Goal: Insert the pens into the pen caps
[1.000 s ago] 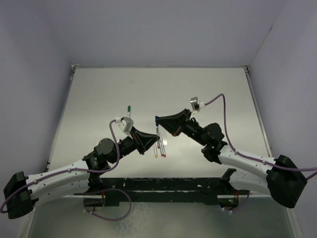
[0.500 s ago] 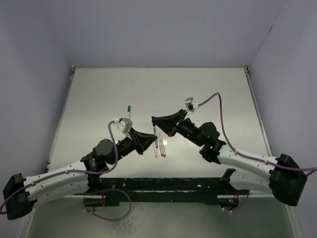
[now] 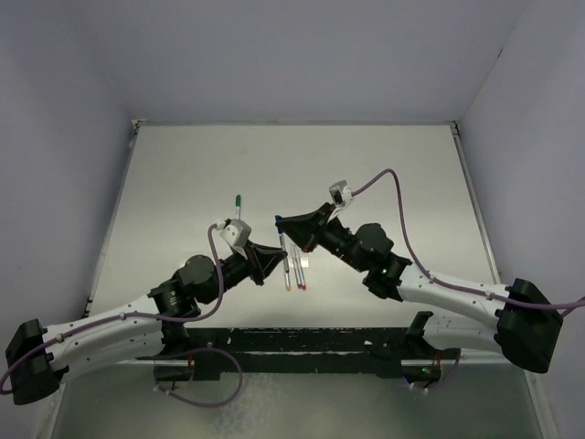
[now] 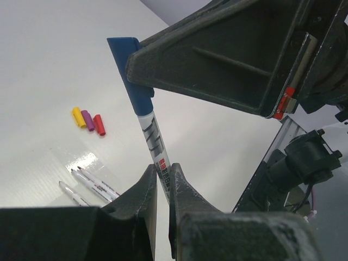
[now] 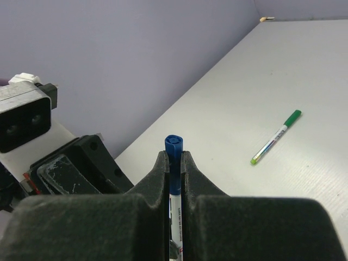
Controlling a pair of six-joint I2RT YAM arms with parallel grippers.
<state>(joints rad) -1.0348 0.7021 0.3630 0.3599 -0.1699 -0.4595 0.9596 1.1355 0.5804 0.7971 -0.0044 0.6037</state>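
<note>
Caps (image 4: pixel 88 120) near three loose pens (image 4: pixel 92 184); green pen (image 5: pixel 275 137) apart; blue pen (image 4: pixel 156 149) gripped.

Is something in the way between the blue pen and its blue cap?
No, nothing visible. The blue pen has its tip inside the blue cap. The right gripper pinches the cap and the left gripper pinches the pen's barrel, with no other thing between them.

Blue-capped pen (image 4: pixel 155 145) held aloft, green-capped pen (image 5: pixel 275 137) lying flat; three uncapped pens (image 4: pixel 95 185) near yellow, purple, red caps (image 4: pixel 88 120)
</note>
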